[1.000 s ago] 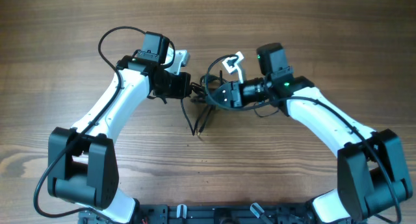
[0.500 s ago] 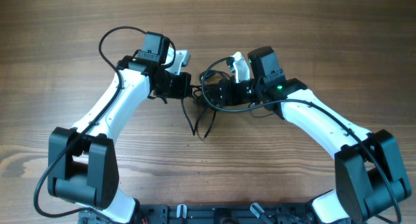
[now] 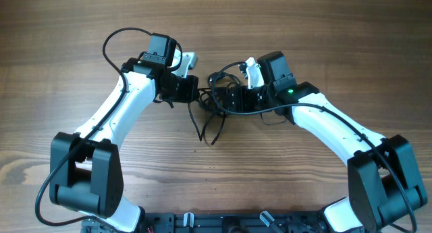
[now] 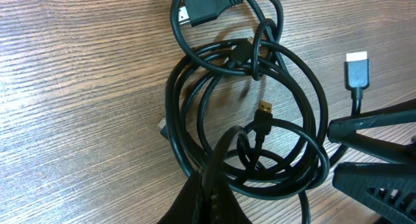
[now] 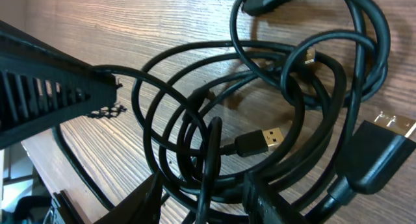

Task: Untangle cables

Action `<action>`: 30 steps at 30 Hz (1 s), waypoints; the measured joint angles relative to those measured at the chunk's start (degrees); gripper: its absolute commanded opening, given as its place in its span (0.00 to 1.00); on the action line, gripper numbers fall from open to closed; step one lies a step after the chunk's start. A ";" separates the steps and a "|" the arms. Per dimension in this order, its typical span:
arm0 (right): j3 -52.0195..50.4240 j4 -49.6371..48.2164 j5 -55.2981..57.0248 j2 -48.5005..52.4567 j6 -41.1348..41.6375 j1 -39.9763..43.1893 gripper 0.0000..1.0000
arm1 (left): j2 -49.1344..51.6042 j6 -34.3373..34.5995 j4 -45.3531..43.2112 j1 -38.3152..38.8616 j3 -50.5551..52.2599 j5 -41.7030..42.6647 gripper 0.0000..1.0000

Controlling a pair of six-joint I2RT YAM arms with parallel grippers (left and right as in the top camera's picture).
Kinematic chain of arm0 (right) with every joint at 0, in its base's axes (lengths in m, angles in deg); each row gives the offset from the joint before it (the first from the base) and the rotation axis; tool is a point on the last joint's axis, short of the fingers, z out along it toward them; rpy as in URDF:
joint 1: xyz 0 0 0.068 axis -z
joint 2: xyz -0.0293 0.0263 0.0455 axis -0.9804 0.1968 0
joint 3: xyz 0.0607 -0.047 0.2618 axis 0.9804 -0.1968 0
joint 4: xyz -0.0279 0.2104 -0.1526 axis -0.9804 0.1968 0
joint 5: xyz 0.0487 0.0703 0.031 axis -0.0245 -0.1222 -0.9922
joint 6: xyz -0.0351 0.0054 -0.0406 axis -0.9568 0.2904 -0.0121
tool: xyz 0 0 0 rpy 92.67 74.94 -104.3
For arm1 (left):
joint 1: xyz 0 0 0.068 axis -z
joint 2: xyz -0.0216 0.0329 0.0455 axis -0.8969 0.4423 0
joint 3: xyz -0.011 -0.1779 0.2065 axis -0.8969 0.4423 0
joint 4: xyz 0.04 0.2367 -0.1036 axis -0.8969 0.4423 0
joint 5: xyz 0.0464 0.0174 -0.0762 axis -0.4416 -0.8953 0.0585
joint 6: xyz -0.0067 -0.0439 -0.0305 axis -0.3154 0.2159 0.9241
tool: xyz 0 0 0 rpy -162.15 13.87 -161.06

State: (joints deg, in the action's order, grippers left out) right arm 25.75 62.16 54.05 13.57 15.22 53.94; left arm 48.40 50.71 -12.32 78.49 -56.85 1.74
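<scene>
Starting on the robot's left, you have the left arm [image 3: 128,101] reaching in over the wooden worktop [image 3: 67,30] toward the middle. Its left fingers [image 3: 194,92] are clenched on a strand of the cables [image 3: 214,91]. In the left wrist view they meet as one dark wedge [image 4: 201,198] at the bottom edge, and a black cord rises out of them into the coil.

The cables lie on the worktop between the two arms as several overlapping black loops [image 4: 247,120]. A flat-faced black plug [image 4: 201,10] sits at the top of the coil inside a small loop. A gold-tipped plug [image 4: 263,110] lies inside the big loops. A pale-tipped plug [image 4: 357,68] lies just outside the coil on its right. From overhead you can see two loose cord ends [image 3: 206,128] trailing out of the bundle toward the robot's base.

Further right, the right fingers [image 3: 226,99] are released and spread apart, set over the near edge of the bundle. In the right wrist view one finger [image 5: 146,198] stands on one side and the other [image 5: 263,198] on the opposite side. Several strands pass through the gap between them, and neither finger pinches any of them. A large black plug with a metal end [image 5: 383,152] lies close to that camera at the right edge. The right arm [image 3: 331,125] bends back toward the lower right corner of the worktop.
</scene>
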 measured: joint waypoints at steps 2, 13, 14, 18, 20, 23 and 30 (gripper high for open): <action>-1.25 -0.70 0.00 0.00 0.24 0.00 0.43 | 0.00 0.00 0.00 0.00 0.00 0.02 0.04; -2.12 -4.31 0.04 1.38 1.09 -3.02 0.42 | 0.00 0.00 0.00 0.00 0.00 0.00 0.04; -2.12 -4.59 0.04 1.79 1.20 -3.08 0.38 | 0.00 0.00 0.00 0.00 0.00 0.00 0.04; -2.12 -5.66 0.13 3.78 2.62 -3.13 0.25 | 0.00 0.00 0.00 0.00 0.02 0.02 0.04; -2.12 -5.77 0.33 4.68 3.10 -3.13 0.21 | 0.00 0.00 0.00 0.00 0.02 0.00 0.04; -2.14 -6.60 0.48 4.92 3.50 -3.13 0.11 | 0.00 0.00 0.00 0.00 0.02 -0.02 0.04; -2.25 -7.98 0.31 4.92 4.07 -3.13 0.04 | 0.00 0.00 -0.02 0.00 0.02 -0.02 0.04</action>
State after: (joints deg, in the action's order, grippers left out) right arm 23.50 54.19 54.36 18.49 19.29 50.82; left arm 48.40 50.71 -12.34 78.49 -56.83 1.72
